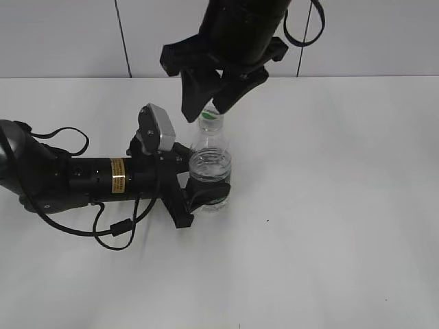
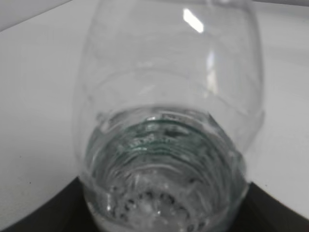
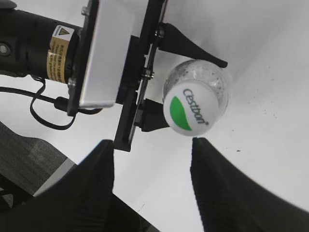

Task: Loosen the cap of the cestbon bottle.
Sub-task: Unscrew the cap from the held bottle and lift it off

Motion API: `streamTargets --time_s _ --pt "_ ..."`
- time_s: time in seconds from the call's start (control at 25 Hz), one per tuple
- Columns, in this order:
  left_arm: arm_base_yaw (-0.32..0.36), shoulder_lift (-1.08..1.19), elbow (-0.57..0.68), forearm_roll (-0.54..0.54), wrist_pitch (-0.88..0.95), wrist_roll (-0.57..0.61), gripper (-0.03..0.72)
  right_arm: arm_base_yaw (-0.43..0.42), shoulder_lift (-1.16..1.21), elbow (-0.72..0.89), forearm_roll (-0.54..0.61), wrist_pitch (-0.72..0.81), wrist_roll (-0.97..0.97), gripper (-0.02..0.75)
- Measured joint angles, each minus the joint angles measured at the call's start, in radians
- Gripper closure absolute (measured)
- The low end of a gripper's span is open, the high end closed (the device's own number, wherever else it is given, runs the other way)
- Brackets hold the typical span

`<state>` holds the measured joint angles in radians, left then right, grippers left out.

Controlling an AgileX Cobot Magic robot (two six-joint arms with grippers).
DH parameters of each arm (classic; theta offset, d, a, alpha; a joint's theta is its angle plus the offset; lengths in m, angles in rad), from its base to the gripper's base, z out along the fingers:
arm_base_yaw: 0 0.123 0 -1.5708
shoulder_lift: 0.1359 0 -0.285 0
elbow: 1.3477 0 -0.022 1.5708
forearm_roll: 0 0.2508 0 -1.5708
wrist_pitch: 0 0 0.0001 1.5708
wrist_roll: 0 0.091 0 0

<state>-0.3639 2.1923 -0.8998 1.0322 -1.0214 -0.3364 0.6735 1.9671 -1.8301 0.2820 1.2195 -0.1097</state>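
The cestbon bottle [image 1: 209,168] stands upright on the white table, clear with water inside; it fills the left wrist view [image 2: 166,145]. My left gripper [image 1: 206,185] is shut on its lower body from the left. The white cap [image 1: 210,116] with the green logo sits on top; from above it shows in the right wrist view [image 3: 189,112]. My right gripper [image 1: 209,103] hangs just above the cap, open and empty; its fingers [image 3: 152,145] lie beside the cap, not around it.
The left arm [image 1: 75,175] lies along the table at the left with a loose black cable [image 1: 113,229]. The white table [image 1: 329,205] stretches right and forward. A wall stands behind.
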Motion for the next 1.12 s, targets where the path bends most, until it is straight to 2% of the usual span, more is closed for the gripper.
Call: streamTargets --time_s 0.32,0.52,0.76,1.12 --pt "0.0 0.0 -0.001 0.001 0.0 0.0 0.273 0.009 0.019 -0.041 -0.079 0.001 -0.009 0.348" --pt "0.0 0.0 -0.001 0.007 0.0 0.0 0.273 0.009 0.04 -0.041 -0.086 0.001 -0.009 0.348" --pt "0.001 -0.002 -0.004 0.069 -0.005 0.0 0.274 0.009 0.059 -0.041 -0.095 0.001 -0.009 0.348" --pt "0.001 -0.002 -0.004 0.072 -0.007 0.0 0.274 0.009 0.064 -0.041 -0.107 0.001 -0.008 0.348"
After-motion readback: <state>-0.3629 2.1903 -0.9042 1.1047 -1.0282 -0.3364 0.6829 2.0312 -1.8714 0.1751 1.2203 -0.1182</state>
